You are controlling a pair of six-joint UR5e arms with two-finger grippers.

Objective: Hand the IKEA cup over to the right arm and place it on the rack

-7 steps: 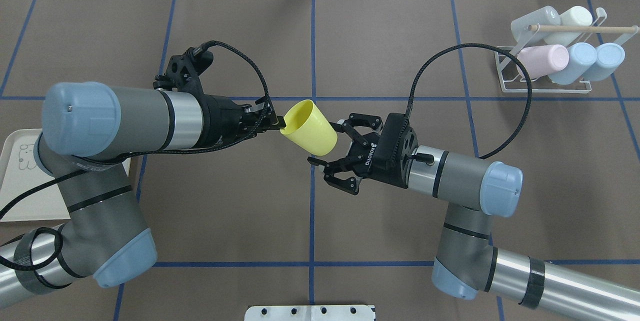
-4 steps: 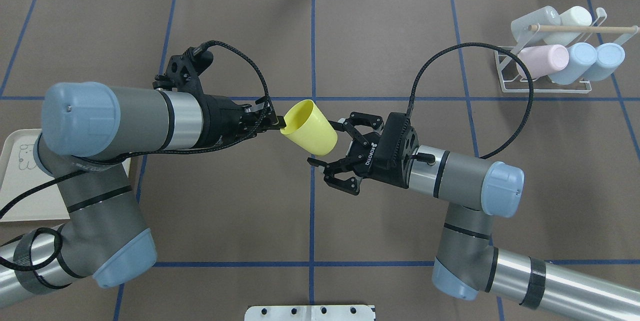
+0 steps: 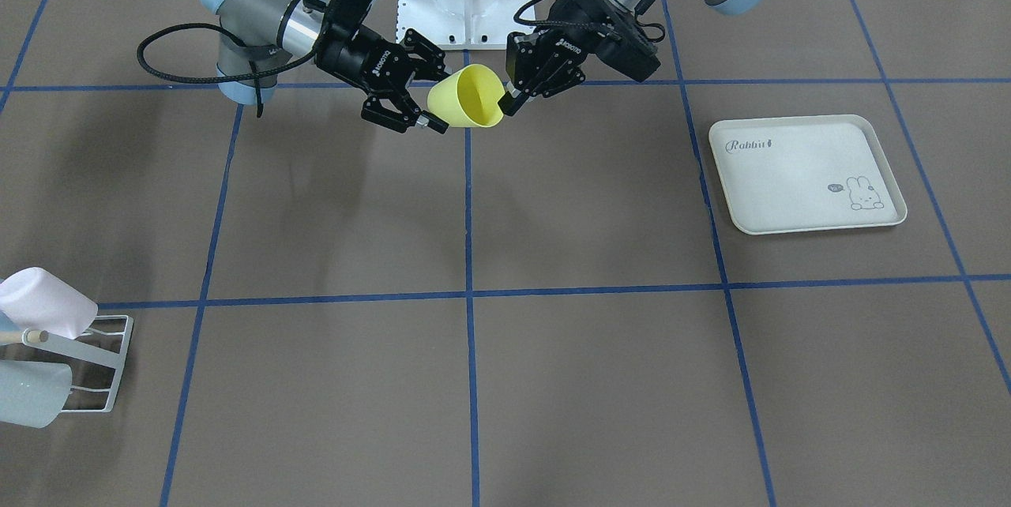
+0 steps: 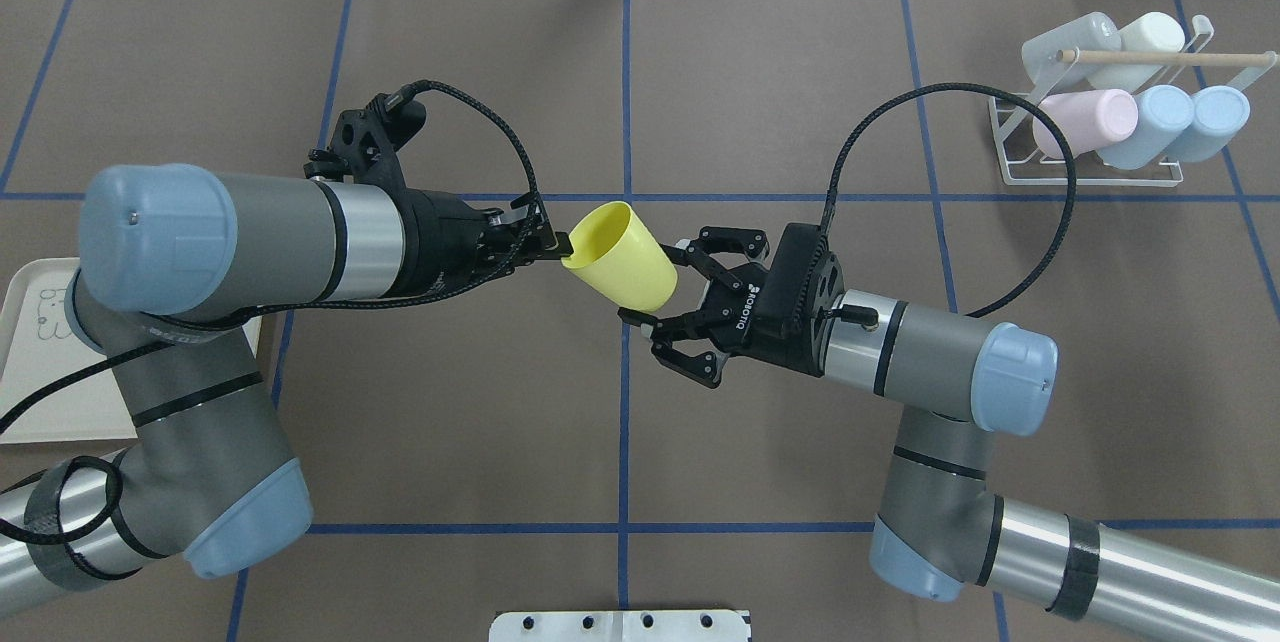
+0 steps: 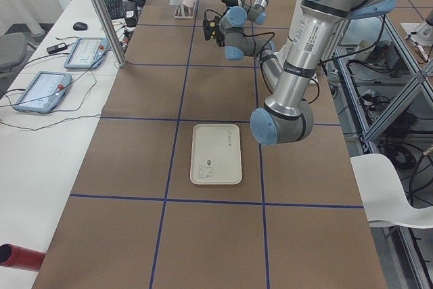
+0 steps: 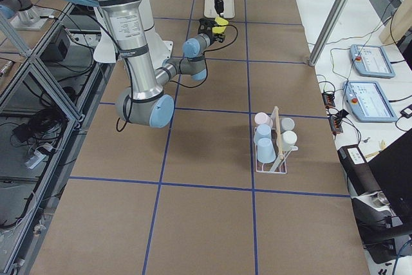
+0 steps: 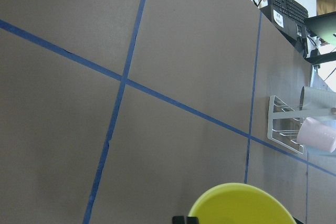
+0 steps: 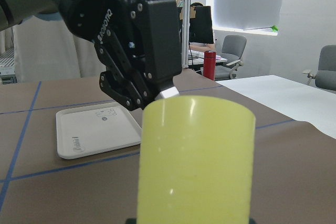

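IKEA cup (image 4: 620, 257), yellow plastic, hung in the air above the brown table (image 4: 450, 402), caught between my two grippers.

Well behind my right gripper (image 4: 655, 284), far off past its wrist, the white wire rack (image 4: 1090, 184) stood with five cups lying slanted on its prongs by the wooden rod (image 4: 1160, 56). In the nearer row were a pink cup (image 4: 1085, 119) and two pale blue cups (image 4: 1150, 125). In the row beyond were a grey cup (image 4: 1075, 37) and a white cup (image 4: 1140, 37). Behind my left gripper (image 4: 558, 245), partly under that arm's elbow, lay the cream rabbit-print tray (image 3: 790, 183).

My left jaws were pinched narrow on the cup's rim, holding it at their tips. My right jaws stood spread wide, one finger to each side of the cup's closed base, which sat just inside their gap. Whether either finger touched the cup's wall I could not tell.

The cup lay tipped on its side. Its long axis ran roughly along the line from one gripper to the other, with the open mouth toward my left jaws and the base toward my right jaws.
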